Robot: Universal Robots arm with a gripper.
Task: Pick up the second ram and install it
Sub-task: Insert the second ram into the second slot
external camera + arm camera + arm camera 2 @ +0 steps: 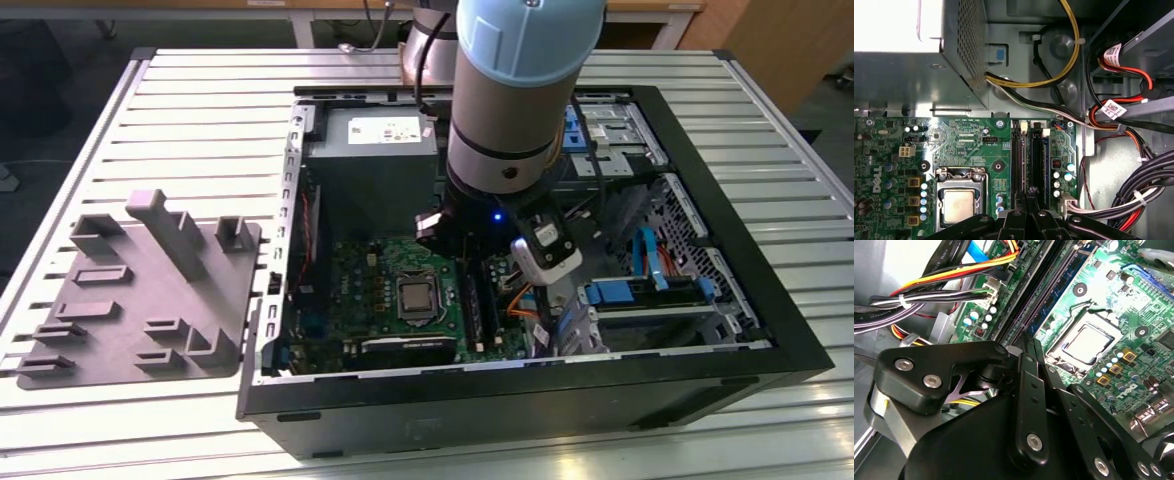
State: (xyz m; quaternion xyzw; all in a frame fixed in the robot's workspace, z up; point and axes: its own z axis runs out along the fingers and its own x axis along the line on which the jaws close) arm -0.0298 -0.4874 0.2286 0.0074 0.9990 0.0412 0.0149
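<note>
Second ram [1046, 165] apparently seated in slot beneath gripper [1027, 192].

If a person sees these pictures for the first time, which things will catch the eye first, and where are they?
First comes the pale blue robot arm reaching down into the open black computer case on the slatted table. Under it lies the green motherboard with its square silver processor. In both wrist views, the black gripper sits at the long black memory slots, beside the processor.
</note>
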